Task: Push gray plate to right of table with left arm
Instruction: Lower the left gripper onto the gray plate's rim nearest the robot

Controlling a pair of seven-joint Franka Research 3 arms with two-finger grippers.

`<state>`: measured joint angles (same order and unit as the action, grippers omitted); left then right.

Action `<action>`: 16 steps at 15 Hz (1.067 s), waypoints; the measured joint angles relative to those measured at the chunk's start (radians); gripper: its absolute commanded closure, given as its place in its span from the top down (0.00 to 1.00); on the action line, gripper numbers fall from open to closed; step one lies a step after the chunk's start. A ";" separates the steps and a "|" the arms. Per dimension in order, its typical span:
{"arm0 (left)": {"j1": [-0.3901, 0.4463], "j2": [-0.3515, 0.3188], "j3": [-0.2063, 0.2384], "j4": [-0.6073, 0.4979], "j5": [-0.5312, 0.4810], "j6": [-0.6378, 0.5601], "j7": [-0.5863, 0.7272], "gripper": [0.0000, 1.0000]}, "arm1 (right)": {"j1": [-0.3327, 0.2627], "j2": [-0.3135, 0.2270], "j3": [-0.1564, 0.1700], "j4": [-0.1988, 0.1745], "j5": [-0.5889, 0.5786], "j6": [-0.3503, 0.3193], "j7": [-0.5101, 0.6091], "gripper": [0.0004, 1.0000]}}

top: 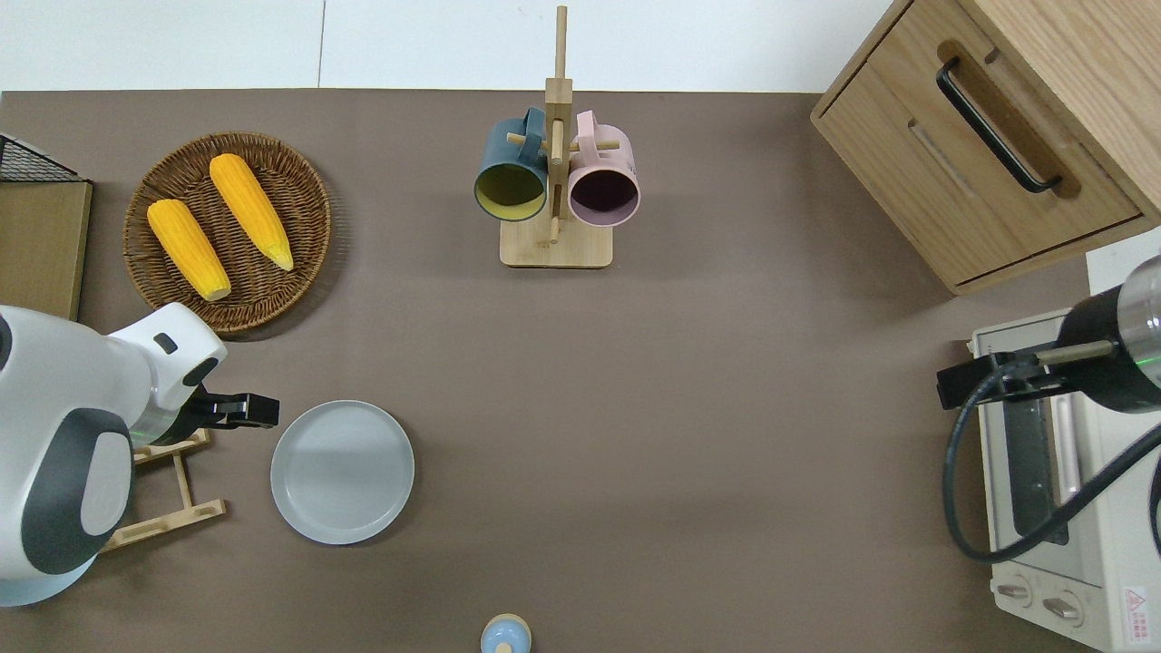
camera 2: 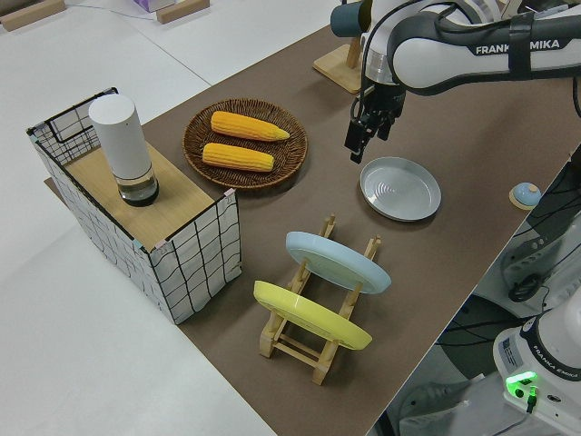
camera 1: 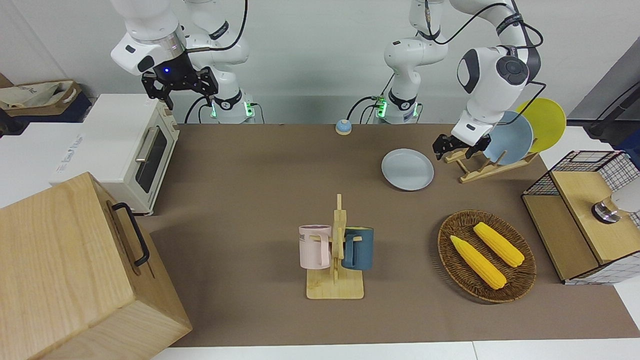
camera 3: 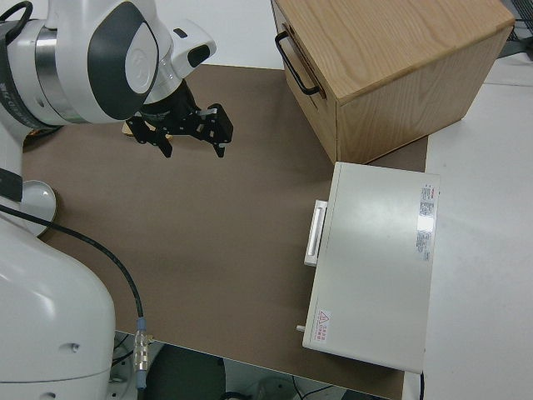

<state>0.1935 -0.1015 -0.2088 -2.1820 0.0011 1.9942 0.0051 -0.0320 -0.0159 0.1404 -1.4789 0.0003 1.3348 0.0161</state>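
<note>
The gray plate [top: 342, 472] lies flat on the worktop [top: 689, 435]. The left gripper [top: 257, 410] hangs just beside its rim, grasping nothing; its fingers are parted. The right arm is parked.

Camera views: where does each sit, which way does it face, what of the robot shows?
Front: across the table, facing both arms.
Overhead: straight down; left gripper beside the gray plate.
Left side: raised at the left arm's end; left arm, plate rack.
Right side: above the right arm; right gripper, toaster oven.
Front, overhead and left side share the gray plate.
</note>
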 measured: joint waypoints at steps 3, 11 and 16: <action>0.000 -0.001 0.000 -0.067 0.000 0.082 0.000 1.00 | 0.000 0.000 0.000 0.000 0.000 0.000 0.000 0.98; -0.003 -0.012 -0.006 -0.245 0.000 0.302 0.001 1.00 | 0.000 0.000 0.000 0.000 0.000 0.000 0.000 0.98; -0.004 -0.014 -0.009 -0.339 0.000 0.418 0.001 1.00 | 0.000 0.000 0.000 0.000 0.000 0.000 0.000 0.98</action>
<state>0.1897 -0.1160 -0.2181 -2.5207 0.0006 2.4120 0.0058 -0.0320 -0.0159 0.1404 -1.4789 0.0003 1.3348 0.0161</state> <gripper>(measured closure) 0.004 0.013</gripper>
